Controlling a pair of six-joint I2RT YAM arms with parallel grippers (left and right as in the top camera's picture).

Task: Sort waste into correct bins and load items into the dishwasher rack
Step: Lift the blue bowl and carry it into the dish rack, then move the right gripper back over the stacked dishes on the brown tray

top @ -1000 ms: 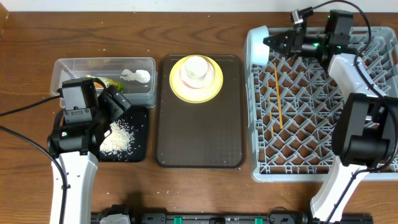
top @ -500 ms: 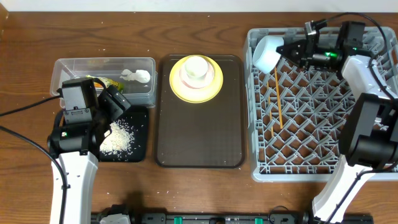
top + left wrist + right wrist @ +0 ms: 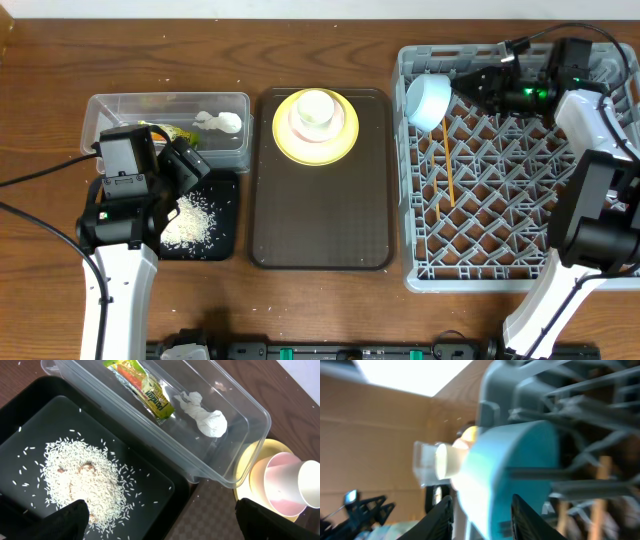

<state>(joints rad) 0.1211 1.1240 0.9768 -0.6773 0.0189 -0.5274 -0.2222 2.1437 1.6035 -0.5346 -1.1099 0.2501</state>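
At the far left corner of the grey dishwasher rack [image 3: 480, 283], the light blue bowl [image 3: 428, 102] lies tipped on its side among the pegs, its open mouth facing right and down. The right gripper [image 3: 468, 82] reaches in level from the right and points at the bowl. In the right wrist view its two dark fingers [image 3: 442, 517] stand apart with the bowl's blue wall between and just ahead of them. The blur hides whether either pad touches it. A pair of thin wooden chopsticks [image 3: 447, 160] lies flat on the rack's grid, just nearer than the bowl.

On the dark brown serving tray [image 3: 320, 220] sits the yellow plate [image 3: 285, 140], with the pale pink bowl [image 3: 298, 125] on it and the small white cup [image 3: 317, 108] inside that.

Over at the left, the left gripper [image 3: 161, 507] hangs above the black tray [image 3: 30, 420] with its jaws spread wide and nothing between them. The heap of rice [image 3: 82, 485] lies in that tray, below and between the fingertips. Beyond it, the clear tub [image 3: 100, 115] holds the snack wrapper [image 3: 147, 392] and the crumpled tissue [image 3: 205, 417], side by side and apart.
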